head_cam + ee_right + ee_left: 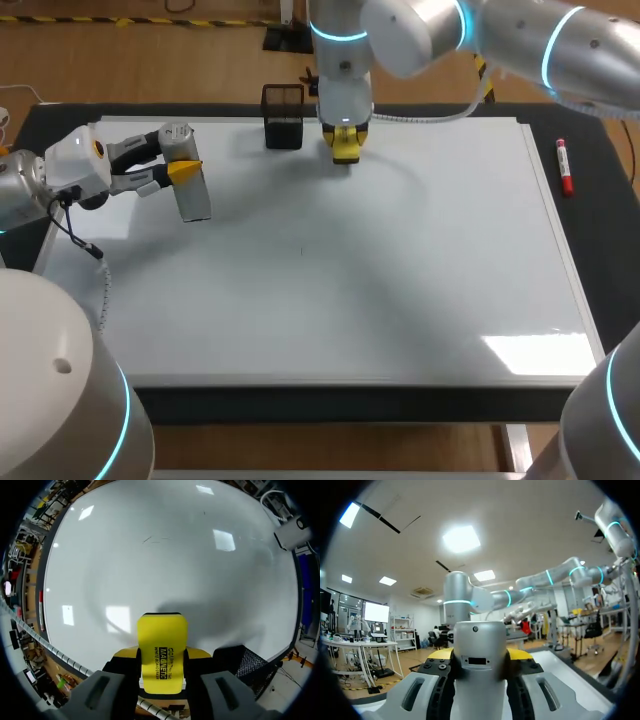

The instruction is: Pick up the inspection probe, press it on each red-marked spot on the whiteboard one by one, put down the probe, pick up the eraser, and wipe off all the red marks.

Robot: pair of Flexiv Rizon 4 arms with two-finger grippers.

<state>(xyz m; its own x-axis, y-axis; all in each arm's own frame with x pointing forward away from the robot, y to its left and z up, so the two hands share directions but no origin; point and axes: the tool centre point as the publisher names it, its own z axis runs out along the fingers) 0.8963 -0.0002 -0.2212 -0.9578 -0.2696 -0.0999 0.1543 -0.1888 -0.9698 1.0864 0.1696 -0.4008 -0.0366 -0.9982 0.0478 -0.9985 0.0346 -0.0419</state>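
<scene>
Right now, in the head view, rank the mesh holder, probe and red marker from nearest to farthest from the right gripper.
From the right gripper:
1. mesh holder, just beside it on its left.
2. probe, farther left, in the left gripper.
3. red marker, off the right edge of the whiteboard.

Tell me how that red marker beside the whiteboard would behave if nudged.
The red marker looks round and lies flat on the dark tabletop, so a sideways nudge would probably roll it. It seems slim, likely light, though its smooth barrel might slip.
</scene>
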